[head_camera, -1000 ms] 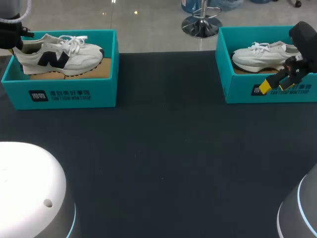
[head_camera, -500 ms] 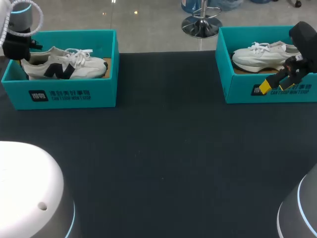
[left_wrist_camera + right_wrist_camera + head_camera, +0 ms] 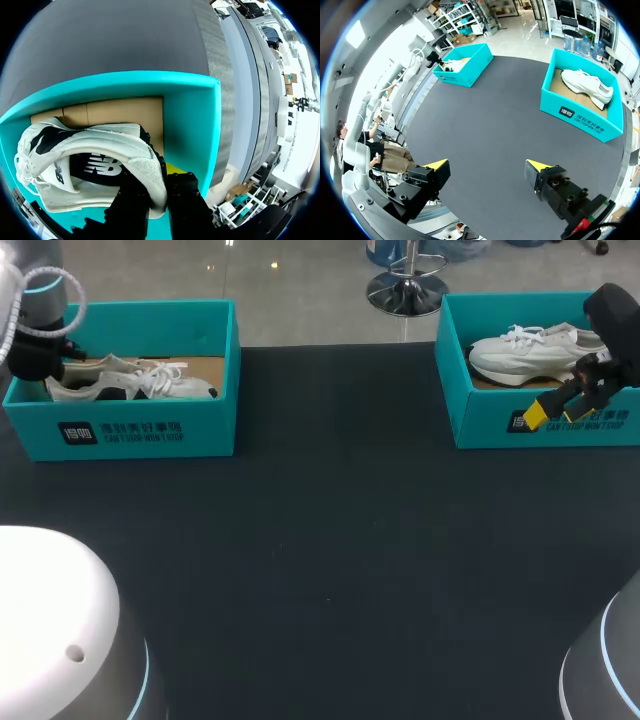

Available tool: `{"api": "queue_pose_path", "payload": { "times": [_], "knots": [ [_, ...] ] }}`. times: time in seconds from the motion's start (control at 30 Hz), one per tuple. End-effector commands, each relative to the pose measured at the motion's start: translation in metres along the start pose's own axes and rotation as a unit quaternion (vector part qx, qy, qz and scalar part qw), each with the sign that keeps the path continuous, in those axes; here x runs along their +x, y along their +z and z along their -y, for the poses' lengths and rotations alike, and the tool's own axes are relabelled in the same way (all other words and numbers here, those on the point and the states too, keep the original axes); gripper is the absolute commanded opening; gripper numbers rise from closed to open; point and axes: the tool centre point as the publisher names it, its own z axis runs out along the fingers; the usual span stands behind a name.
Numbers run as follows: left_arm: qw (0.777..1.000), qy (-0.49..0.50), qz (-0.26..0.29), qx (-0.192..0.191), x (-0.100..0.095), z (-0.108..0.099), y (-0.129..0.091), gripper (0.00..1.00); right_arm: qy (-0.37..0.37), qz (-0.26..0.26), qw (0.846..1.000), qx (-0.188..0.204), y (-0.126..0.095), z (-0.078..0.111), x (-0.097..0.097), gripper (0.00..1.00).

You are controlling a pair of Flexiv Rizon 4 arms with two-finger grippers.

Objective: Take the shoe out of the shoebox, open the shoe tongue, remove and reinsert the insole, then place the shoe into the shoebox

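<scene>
A white mesh-and-suede sneaker with black side panels (image 3: 130, 383) (image 3: 90, 160) is seen inside the left teal cardboard shoebox (image 3: 140, 430) (image 3: 200, 125), tipped so that its opening and dark insole are turned toward the left wrist view. It lies low over the box's brown corrugated liner (image 3: 125, 110). Its padded heel collar is pinched from both sides by the left gripper (image 3: 40, 360) (image 3: 156, 192). The right gripper (image 3: 550, 412) (image 3: 487, 167) is held with its yellow tips spread wide and nothing between them, above the matte black table (image 3: 330, 540). A second teal box (image 3: 480, 425) (image 3: 580, 117) holds an all-white sneaker (image 3: 530, 352) (image 3: 587, 86).
</scene>
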Motion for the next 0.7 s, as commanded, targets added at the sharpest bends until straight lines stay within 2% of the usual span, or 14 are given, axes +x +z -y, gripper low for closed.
{"api": "queue_pose_path", "payload": {
  "times": [0.03, 0.6, 0.7],
  "knots": [
    [1.0, -0.002, -0.001, -0.002, 0.001, 0.007, -0.001, 0.0, 0.001, 0.0, 1.0, 0.001, 0.001, -0.001, 0.0, 1.0],
    [0.999, -0.032, -0.024, 0.028, 0.002, 0.017, 0.018, 0.0, 0.001, 0.0, 1.0, 0.001, 0.001, -0.001, 0.0, 1.0],
    [0.999, -0.028, -0.024, 0.025, 0.003, 0.017, 0.019, 0.46, 0.001, 0.0, 1.0, 0.001, 0.001, -0.001, 0.0, 1.0]
  ]
}}
